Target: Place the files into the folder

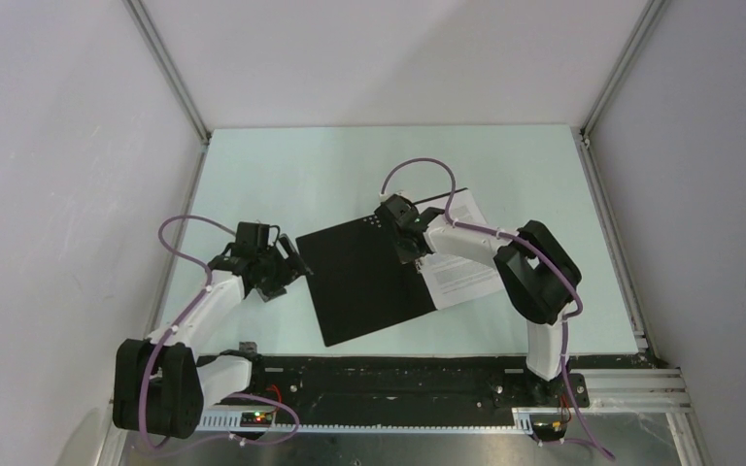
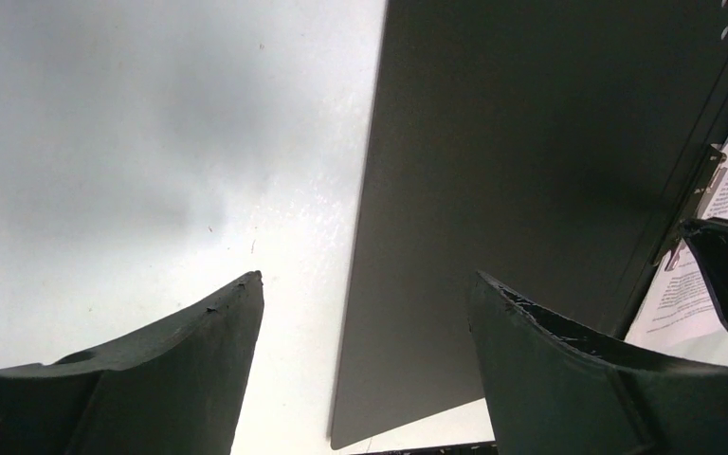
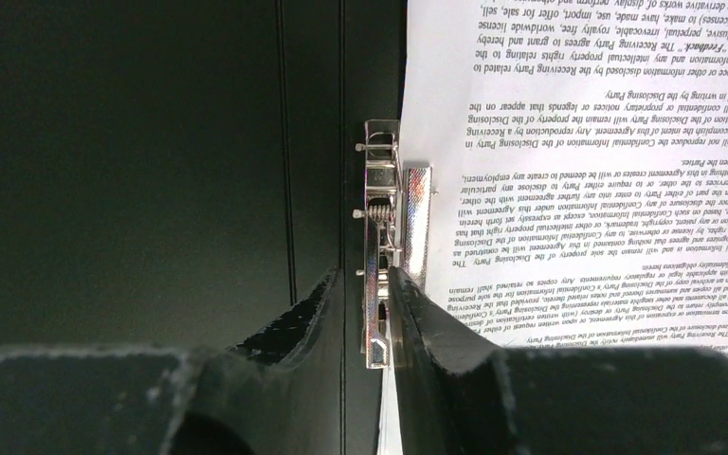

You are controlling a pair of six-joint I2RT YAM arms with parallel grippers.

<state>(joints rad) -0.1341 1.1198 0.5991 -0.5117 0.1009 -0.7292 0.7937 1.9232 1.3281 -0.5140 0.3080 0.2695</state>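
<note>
Files (image 1: 458, 280), a small stack of printed white sheets, lie on the right side of the open folder (image 1: 364, 282), whose black inside faces up near the middle of the table (image 1: 282, 175). We note that their long axis runs parallel to the folder's spine, from the far side toward the near side with a slight tilt, and that their left edge meets the metal clip (image 3: 382, 237) set along that spine. Whether the folder's second cover lies under the sheets, we cannot tell. The right gripper (image 1: 410, 245) is clearly the nearer one: it sits directly over the spine, with the files just to its right and the black panel to its left. In the right wrist view its fingers (image 3: 417, 332) stand narrow with the lower end of the clip between them; one finger lies against the metal, and we cannot tell whether the clip is actually pinched. The left gripper (image 1: 291, 267) hovers just beside the folder's left edge, well apart from the files, its fingers (image 2: 199, 360) spread wide and holding nothing. We judge that the coming move turns on the clip, which lies between the files and the black panel.
</note>
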